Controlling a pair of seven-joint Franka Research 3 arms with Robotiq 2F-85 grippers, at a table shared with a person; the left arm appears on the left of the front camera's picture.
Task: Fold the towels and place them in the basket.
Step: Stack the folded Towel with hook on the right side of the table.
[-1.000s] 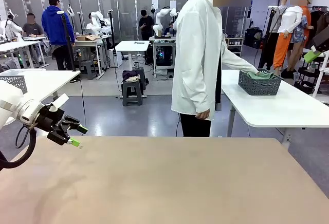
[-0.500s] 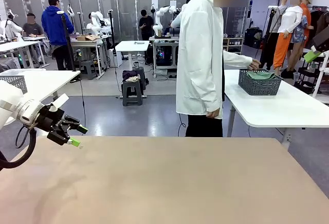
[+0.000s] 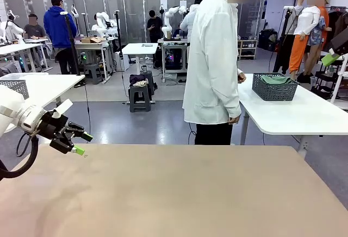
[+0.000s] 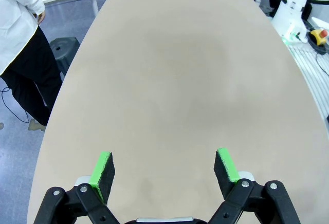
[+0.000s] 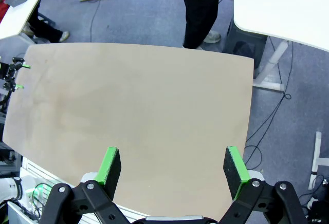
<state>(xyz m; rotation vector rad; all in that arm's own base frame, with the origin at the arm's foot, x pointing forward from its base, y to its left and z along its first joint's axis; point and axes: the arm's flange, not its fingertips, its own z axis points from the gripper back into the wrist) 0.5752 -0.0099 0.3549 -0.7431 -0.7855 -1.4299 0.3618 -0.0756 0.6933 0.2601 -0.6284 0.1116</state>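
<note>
the dark grey lattice basket [image 3: 274, 87] sits on a white side table [image 3: 304, 112] behind and to the right of the person [image 3: 213, 63], well apart from the robot's own tan table [image 3: 179, 193]. a mint green towel [image 3: 276, 79] lies in the top of it, bunched or folded (too small to tell how neatly). the pale blue-grey towel cannot be made out; it may lie underneath the green one, though that is only a guess.

the tan table carries no cloth in the front view or in either wrist view. the left gripper [image 3: 78, 143] hangs over the table's far-left corner with its jaws spread wide and nothing between the green pads [image 4: 103, 165]. the right gripper [image 5: 170, 170] looks down on the table from high above, jaws likewise spread and holding nothing. the person stands between the two tables, side-on, hands near the waist and off the basket.

judged from how things lie, the placing looks done for at least the green towel, and probably the whole task is finished or a round of it is. nothing on the work surface is waiting to be folded.
</note>
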